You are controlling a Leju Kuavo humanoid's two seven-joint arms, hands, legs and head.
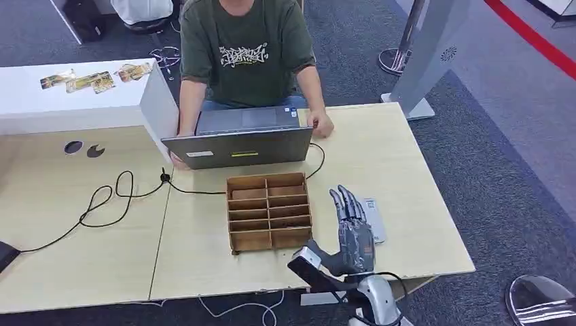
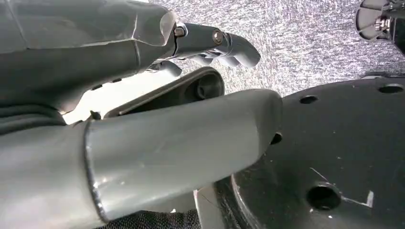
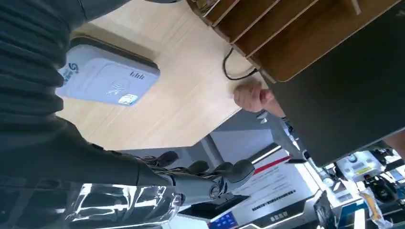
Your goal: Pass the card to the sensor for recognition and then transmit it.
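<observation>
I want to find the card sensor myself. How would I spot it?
Start at the light wooden table, then find the brown wooden slot organizer. Beside it, partly under the right robot hand, lies the card reader: a flat pale-grey rounded pad, the only plastic thing there.

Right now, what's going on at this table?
The robot's right hand hovers open, fingers extended, over the card reader on the wooden table, just right of the wooden slotted organizer. No card is visible in the hand. A person sits across the table with hands on a laptop. The left hand hangs down by the robot's body, fingers extended, holding nothing visible.
</observation>
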